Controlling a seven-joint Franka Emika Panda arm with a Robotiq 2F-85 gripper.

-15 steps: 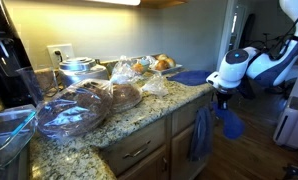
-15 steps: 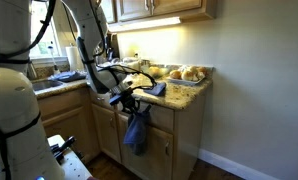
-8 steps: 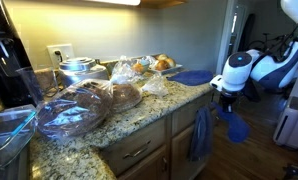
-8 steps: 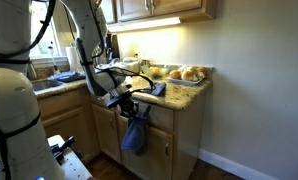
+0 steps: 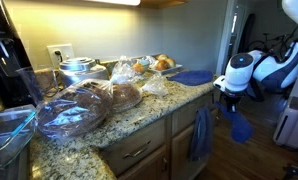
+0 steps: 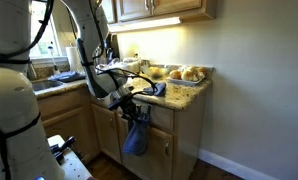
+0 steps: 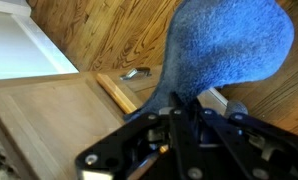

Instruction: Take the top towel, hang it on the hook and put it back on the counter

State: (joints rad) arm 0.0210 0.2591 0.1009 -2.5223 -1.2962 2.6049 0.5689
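The granite counter (image 5: pixel 139 118) fills the left of an exterior view. At the right, past its edge, your claw (image 5: pixel 230 98) pinches tightly the top towel (image 5: pixel 238 127), which hangs below it.

The arm (image 5: pixel 253 68) is built of rounded, glossy white shells, with a dark band where two links meet near the wrist. In an exterior view a bulky white link (image 6: pixel 9 115) fills the near left, and black cables (image 6: pixel 86 50) run along the slimmer sections farther back. The gripper (image 6: pixel 137 106) is matte black and angular. In the wrist view its black housing (image 7: pixel 189 150) shows layered brackets and narrow fingers (image 7: pixel 175 108).
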